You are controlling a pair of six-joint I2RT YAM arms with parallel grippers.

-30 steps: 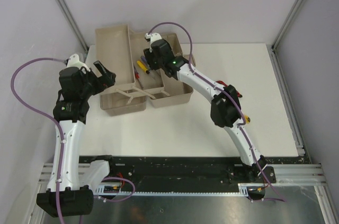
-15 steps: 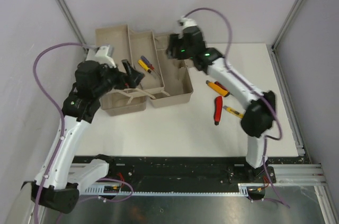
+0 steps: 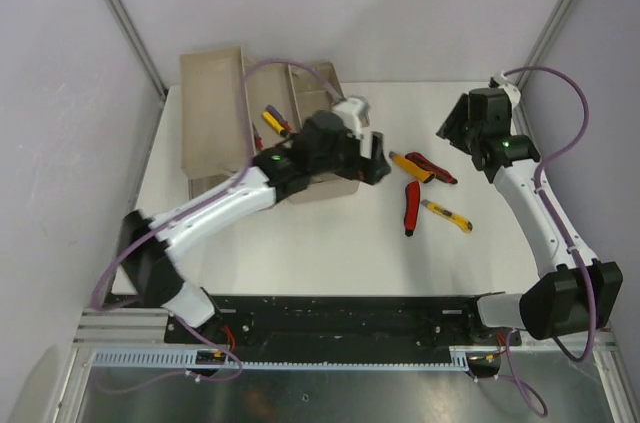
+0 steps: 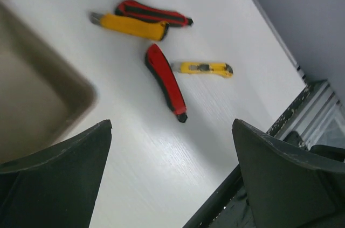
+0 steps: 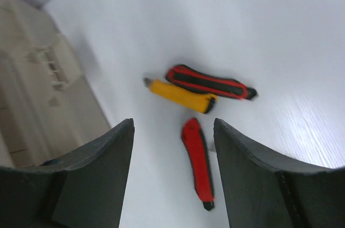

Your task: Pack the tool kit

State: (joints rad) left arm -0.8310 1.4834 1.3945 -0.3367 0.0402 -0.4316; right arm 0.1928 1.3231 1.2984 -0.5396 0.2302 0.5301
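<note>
Beige toolbox [image 3: 212, 103], white table [image 3: 300, 243], red cutter [image 4: 164, 80], slim yellow cutter [image 4: 205, 68], red-and-black cutter [image 4: 153, 13]

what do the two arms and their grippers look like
The left arm and right arm have white link shells with black joint housings and a small green light near the wrist. A purple cable loops loosely along each. The fingers are broad, matt dark grey wedges with no visible markings.
</note>
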